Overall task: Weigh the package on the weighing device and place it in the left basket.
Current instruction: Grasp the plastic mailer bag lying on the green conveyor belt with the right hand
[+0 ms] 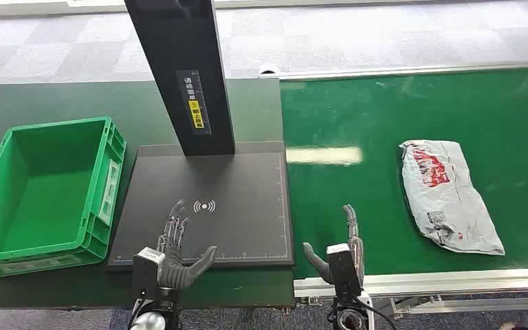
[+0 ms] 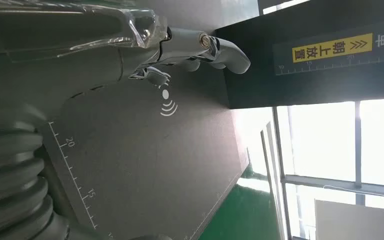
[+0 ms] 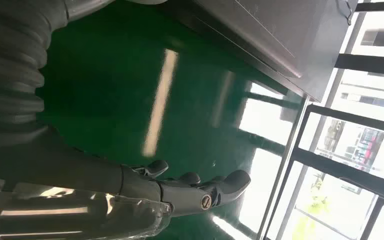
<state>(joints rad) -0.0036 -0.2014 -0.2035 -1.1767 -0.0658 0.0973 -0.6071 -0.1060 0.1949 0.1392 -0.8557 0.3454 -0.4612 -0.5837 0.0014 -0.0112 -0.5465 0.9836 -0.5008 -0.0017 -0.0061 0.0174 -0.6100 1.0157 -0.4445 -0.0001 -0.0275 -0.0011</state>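
Note:
The package (image 1: 448, 195), a crumpled white plastic mailer with red print, lies flat on the green conveyor belt (image 1: 357, 117) at the right. The black weighing plate (image 1: 234, 179) with its upright column (image 1: 182, 75) stands in the middle. A green basket (image 1: 45, 192) sits empty at the left. My left hand (image 1: 175, 247) hovers over the plate's near edge, fingers spread, holding nothing; the left wrist view shows its fingers (image 2: 200, 47) above the plate's wave symbol (image 2: 167, 102). My right hand (image 1: 340, 251) is over the belt's near edge, fingers stretched and empty, well left of the package; its fingers (image 3: 200, 187) show over the belt.
The belt's metal rail (image 1: 426, 280) runs along the near side. The column rises over the plate's far part. The basket stands close against the plate's left edge on the dark table (image 1: 55, 103). Grey floor tiles lie beyond.

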